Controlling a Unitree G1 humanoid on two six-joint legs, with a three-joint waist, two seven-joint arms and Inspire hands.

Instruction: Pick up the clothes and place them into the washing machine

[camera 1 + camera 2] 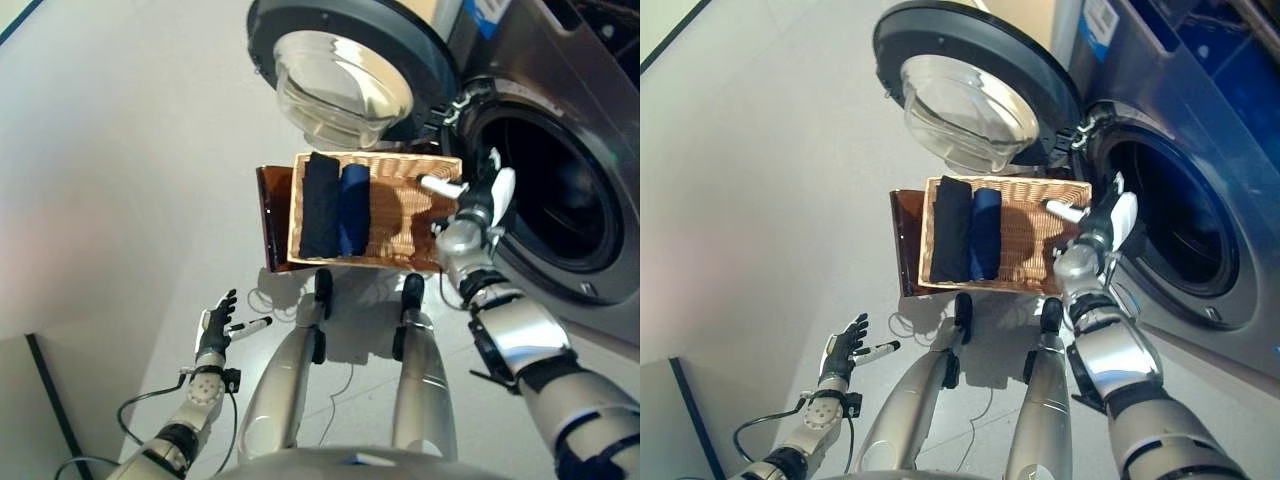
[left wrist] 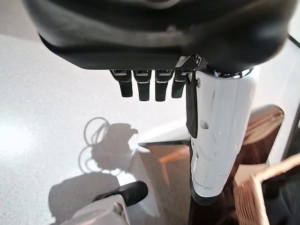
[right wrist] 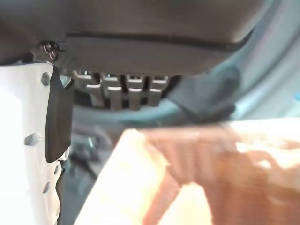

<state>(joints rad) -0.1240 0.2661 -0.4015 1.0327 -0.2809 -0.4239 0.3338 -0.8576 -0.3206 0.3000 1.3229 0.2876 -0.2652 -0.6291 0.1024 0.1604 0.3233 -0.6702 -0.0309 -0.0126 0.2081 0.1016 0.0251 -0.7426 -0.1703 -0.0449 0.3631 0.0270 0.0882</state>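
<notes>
A wicker basket (image 1: 420,205) rests on a brown stool in front of the washing machine (image 1: 560,150), whose round door (image 1: 345,75) hangs open. In the basket's left half lie a black folded garment (image 1: 320,205) and a blue one (image 1: 353,208) side by side. My right hand (image 1: 478,205) hovers at the basket's right rim, next to the drum opening (image 1: 560,195); its fingers are straight and it holds nothing. My left hand (image 1: 213,325) is low at the left over the floor, open and empty.
The brown stool (image 1: 272,220) sticks out to the left of the basket. Grey floor spreads to the left and front. A dark strip (image 1: 45,395) crosses the floor at the lower left.
</notes>
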